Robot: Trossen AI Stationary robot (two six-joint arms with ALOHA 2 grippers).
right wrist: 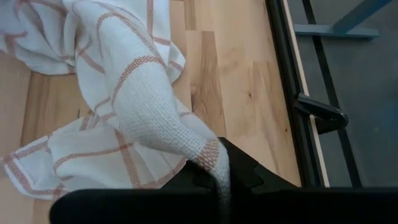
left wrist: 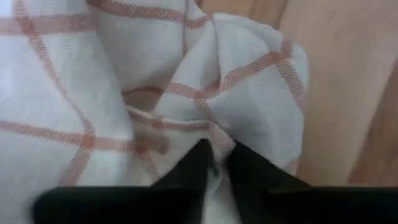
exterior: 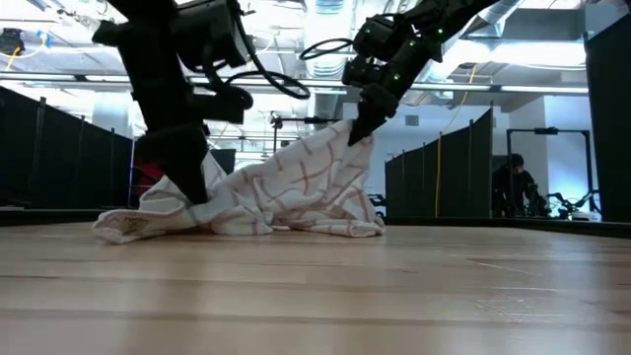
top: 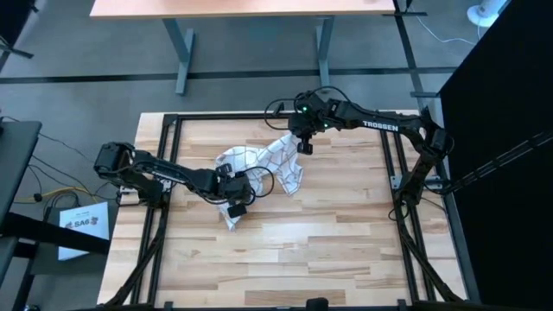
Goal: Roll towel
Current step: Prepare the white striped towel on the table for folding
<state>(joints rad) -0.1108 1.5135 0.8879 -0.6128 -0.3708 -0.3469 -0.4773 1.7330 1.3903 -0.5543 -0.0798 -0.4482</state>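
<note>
The thin white cloth towel with reddish-brown grid lines [top: 263,168] lies crumpled on the light wooden table [top: 328,233], its far corner lifted, pinched by the right gripper [top: 304,145], its near edge apparently clamped by the left gripper [top: 237,207].

1. I am working at table height, with the towel [exterior: 266,197] lying bunched in a loose heap on the table [exterior: 315,296].
2. My left gripper [exterior: 192,192] is pressing down into the heap's left part, its tips buried in folds of cloth.
3. My right gripper [exterior: 353,136] is reaching in from above and pinching the towel's top corner, holding it up in a peak.
4. A person [exterior: 513,187] is standing far behind, among dark partitions [exterior: 59,148].
</note>
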